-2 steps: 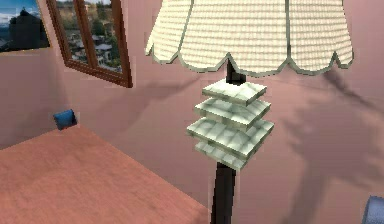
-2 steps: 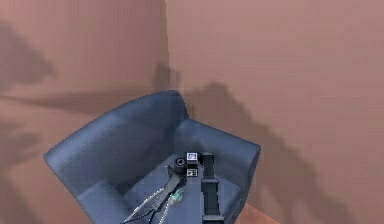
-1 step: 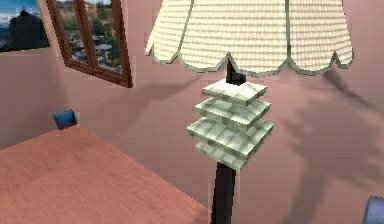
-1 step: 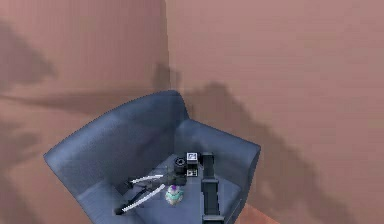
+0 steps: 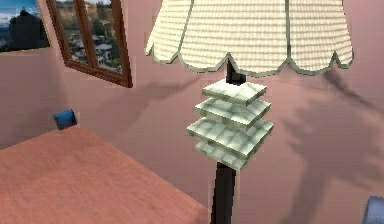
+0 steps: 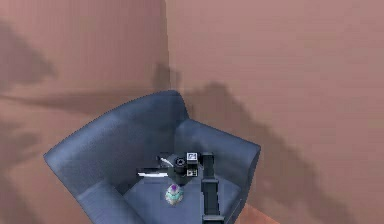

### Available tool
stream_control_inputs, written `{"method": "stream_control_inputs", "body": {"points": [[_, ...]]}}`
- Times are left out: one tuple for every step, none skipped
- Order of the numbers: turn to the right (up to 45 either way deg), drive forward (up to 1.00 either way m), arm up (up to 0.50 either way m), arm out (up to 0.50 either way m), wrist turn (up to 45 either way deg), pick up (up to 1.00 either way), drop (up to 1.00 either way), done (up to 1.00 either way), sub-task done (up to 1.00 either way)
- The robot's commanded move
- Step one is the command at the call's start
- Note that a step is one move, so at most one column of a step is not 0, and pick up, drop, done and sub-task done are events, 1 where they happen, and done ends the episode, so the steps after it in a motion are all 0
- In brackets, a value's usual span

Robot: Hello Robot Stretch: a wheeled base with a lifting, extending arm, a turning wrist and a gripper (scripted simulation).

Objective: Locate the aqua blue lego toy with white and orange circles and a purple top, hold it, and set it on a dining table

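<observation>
You are facing pink wall [image 5: 330,150] in the forward view, and in the arm side view two brownish-pink walls [image 6: 280,60] meet in a corner behind a dark blue-grey armchair [image 6: 95,160]. The armchair is the biggest thing on that side, and its lower part is cut off by the bottom edge.

Ahead of you stands a floor lamp [image 5: 235,125]. Its cream scalloped shade [image 5: 250,35] runs off the top, with stacked pale green tiers on a dark pole below it. A reddish wood-grained surface [image 5: 80,180] fills the forward view's lower left; you cannot tell whether it is a tabletop or floor. A wood-framed window [image 5: 90,35] and a framed picture [image 5: 20,25] are both cropped at the upper left.

The arm [image 6: 212,195] rises over the armchair's seat, with the white squares [image 6: 190,158] at its far end. The gripper [image 6: 152,171] reaches left from them, its thin fingers [image 6: 145,173] lying against the dark cushion. How the fingers are set cannot be made out, nor whether they hold anything.

The small aqua thing [image 6: 174,193] with a purple top sits on the seat just beside the arm and near the gripper. It is too small for you to confirm any circles on it, or contact with the gripper.

A small blue thing [image 5: 65,118] by the wall stays unidentifiable
</observation>
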Motion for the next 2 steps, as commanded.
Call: {"method": "stream_control_inputs", "body": {"points": [[0.0, 0.00, 0.00, 0.00, 27.0, 0.00, 0.00, 0.00, 0.00], [0.0, 0.00, -0.30, 0.00, 0.0, 0.00, 0.00, 0.00, 0.00]]}}
